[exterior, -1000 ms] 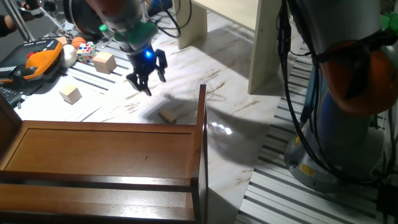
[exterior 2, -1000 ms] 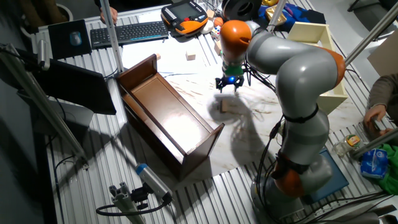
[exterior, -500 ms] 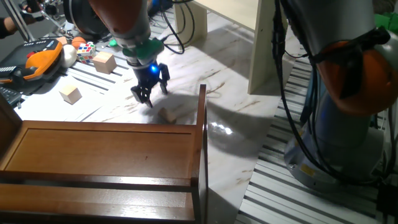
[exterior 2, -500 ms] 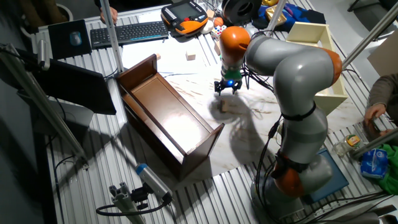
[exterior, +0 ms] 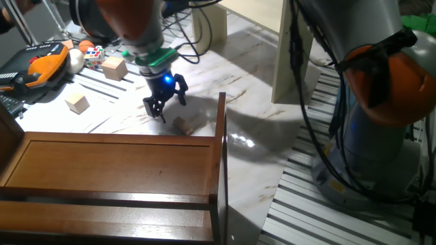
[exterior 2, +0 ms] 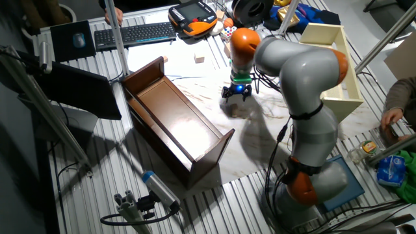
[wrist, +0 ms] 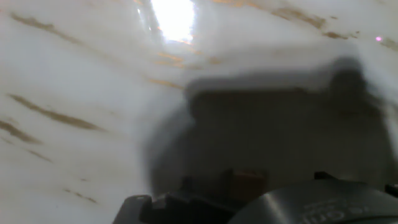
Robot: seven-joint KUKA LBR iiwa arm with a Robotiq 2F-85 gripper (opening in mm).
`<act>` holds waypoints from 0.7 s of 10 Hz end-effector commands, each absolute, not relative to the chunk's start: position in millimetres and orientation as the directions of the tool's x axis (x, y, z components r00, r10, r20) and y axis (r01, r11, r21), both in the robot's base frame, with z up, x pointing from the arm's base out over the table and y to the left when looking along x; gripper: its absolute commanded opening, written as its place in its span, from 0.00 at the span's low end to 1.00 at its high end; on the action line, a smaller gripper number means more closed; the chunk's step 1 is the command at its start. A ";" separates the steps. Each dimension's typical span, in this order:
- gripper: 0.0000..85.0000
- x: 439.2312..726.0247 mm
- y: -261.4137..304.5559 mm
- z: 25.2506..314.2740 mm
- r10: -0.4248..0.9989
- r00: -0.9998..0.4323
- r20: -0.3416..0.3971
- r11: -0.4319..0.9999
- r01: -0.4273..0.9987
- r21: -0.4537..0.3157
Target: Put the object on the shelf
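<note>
The object, a small flat tan wood block (exterior: 182, 124), lies on the marble tabletop just behind the shelf, left of its upright side panel; it also shows in the other fixed view (exterior 2: 235, 109). My gripper (exterior: 162, 105) hangs low over the table, a little behind and to the left of the block, apart from it, with fingers spread and empty; it also shows in the other fixed view (exterior 2: 236, 93). The dark reddish-brown shelf (exterior: 116, 170) lies on the table near the camera and also shows in the other fixed view (exterior 2: 172, 123). The hand view is blurred and shows marble, shadow and dark parts of my gripper along the bottom edge.
Two light wooden cubes (exterior: 114, 68) (exterior: 78, 103) sit at the back left, near an orange pendant (exterior: 41, 64) and a Rubik's cube (exterior: 94, 54). Pale cream table legs (exterior: 289, 47) stand at the back right. The robot base (exterior: 368, 136) is on the right.
My gripper has come down closer to the tabletop and nearer the block. The block and the shelf have not moved.
</note>
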State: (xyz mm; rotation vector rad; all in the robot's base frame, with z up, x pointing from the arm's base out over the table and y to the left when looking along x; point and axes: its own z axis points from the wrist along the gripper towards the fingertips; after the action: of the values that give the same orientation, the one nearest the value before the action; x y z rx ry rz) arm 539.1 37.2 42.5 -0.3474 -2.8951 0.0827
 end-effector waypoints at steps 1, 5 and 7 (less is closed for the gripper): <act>0.80 539.2 37.1 42.8 0.238 -0.946 0.221 0.971 0.226 -0.079; 0.80 533.0 36.8 44.3 0.256 -0.941 0.219 0.966 0.246 -0.074; 0.80 531.2 39.3 41.4 0.270 -0.937 0.222 0.963 0.260 -0.073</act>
State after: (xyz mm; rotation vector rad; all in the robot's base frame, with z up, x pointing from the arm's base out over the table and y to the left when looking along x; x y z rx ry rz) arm 531.0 39.7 40.6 -0.3946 -2.8823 0.0622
